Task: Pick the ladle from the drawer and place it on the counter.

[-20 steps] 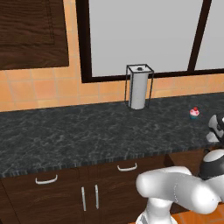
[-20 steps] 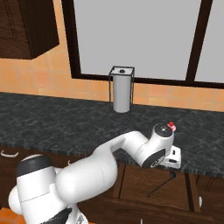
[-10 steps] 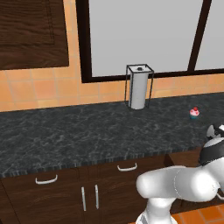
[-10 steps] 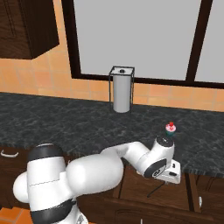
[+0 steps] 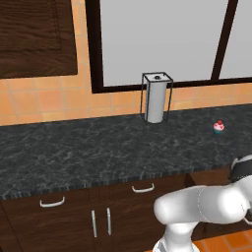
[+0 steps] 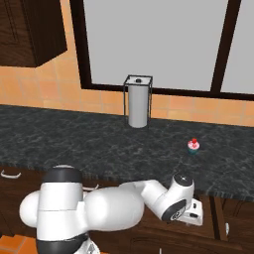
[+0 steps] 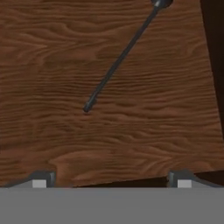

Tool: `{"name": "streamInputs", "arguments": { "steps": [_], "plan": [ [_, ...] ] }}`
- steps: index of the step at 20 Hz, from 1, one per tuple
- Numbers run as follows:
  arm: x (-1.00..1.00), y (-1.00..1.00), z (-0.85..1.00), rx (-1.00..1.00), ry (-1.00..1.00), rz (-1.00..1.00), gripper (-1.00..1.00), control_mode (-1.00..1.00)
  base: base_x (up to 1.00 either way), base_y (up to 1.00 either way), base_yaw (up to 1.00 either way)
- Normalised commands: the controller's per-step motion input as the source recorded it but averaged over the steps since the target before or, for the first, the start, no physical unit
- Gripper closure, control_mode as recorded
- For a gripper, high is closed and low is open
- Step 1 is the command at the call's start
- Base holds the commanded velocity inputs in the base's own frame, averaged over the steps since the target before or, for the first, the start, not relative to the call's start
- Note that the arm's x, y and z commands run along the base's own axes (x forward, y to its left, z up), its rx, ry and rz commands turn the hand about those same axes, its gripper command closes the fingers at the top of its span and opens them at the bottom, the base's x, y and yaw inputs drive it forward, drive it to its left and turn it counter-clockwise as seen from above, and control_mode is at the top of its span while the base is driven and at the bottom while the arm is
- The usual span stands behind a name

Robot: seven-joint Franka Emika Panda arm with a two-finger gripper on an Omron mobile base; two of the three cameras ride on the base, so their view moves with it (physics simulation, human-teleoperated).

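Thin dark metal ladle (image 7: 120, 57) lies flat on the brown wood drawer floor (image 7: 52, 65), handle end nearest, bowl twd 1 o'clock. Claw (image 7: 111, 179) wide, empty, above it. Risk: slim handle slips btwn fingers if descent lands off-axis; black marbled tabletop (image 6: 74, 144) edge overhead could snag the lift

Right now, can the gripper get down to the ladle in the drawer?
Probably yes: the gripper hangs open over the ladle, which lies alone on the wooden drawer floor, with nothing between them.

no readable text, no labels, no brands, no numbers
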Motion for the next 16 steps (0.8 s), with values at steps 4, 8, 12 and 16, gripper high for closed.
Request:
{"name": "streamInputs", "arguments": {
  "steps": [4,8,12,16],
  "plan": [
    [-0.02,-0.15,-0.58,0.00,0.00,0.00,-1.00,-1.00,0.00,0.00,0.00],
    [-0.02,-0.11,-0.46,0.00,0.01,0.00,-1.00,-1.00,0.00,0.00,0.00],
    [-0.25,-0.23,-0.33,0.00,0.05,0.00,-1.00,-1.00,0.00,0.00,0.00],
    [-0.41,-0.26,-0.30,0.00,0.07,0.00,-1.00,-1.00,0.00,0.00,0.00]
  ]
}}
